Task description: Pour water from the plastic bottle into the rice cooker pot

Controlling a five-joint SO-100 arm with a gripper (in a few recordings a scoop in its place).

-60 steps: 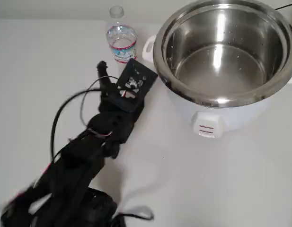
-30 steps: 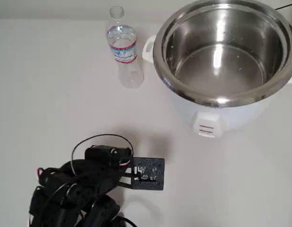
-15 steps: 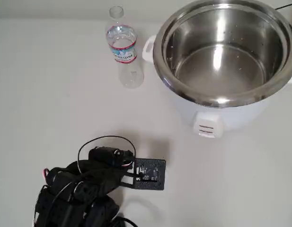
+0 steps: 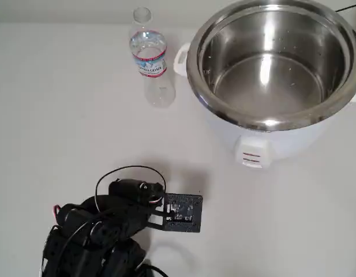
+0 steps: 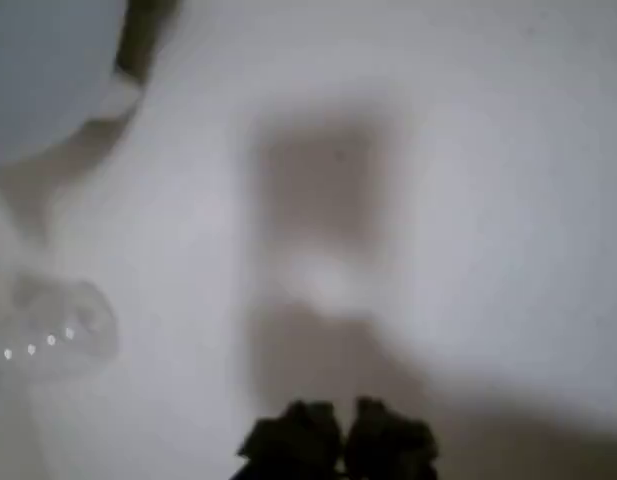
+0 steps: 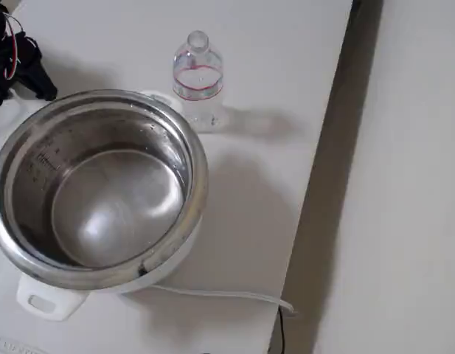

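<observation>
Arm (image 4: 102,231) pulled back, plastic bottle (image 4: 150,57) upright (label unreadable)

The overhead view looks straight down on the bench (image 4: 293,219). The fixed view looks down steeply from the opposite side, close in; both share the rice cooker pot (image 4: 274,63) and plastic bottle (image 4: 150,57). The wrist view, blurred, faces bench just past the fingers (image 5: 298,440).
</observation>
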